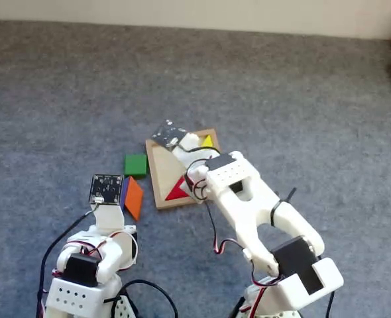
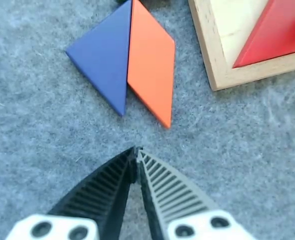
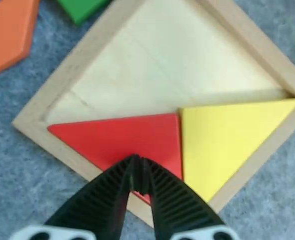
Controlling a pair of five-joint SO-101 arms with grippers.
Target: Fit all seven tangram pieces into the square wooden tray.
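The left jaws are pressed together with nothing between them, hanging just above the carpeted tabletop (image 2: pixel 47 150). Read on the high view's clock, the next pieces lie at about 12 o'clock from their tips, near but apart. They are the orange parallelogram (image 2: pixel 150 65) and the blue triangle (image 2: pixel 105 60), flat on the carpet and touching along one long edge. That seam and the parallelogram's long axis both run roughly 12 to 6, almost in line with the jaws. Once opened, I judge they would close across the piece's narrow width (the easier bite). The green square (image 1: pixel 135 164) sits beyond the pair at 12 o'clock, a little apart from them. The square wooden tray (image 2: pixel 210 45) lies at about 2 o'clock from the parallelogram, its near corner just beside it.

The right jaws are also closed and empty. Their tips are over the red triangle (image 3: pixel 122 137) where it meets the tray's rim, though contact cannot be told. The red triangle lies flat in the tray, edge to edge with the yellow triangle (image 3: pixel 222 142), and bare wood is beyond both.

The left arm is clearly nearer the loose pieces, so the next pick looks like its job, with a short carry toward 2 o'clock.
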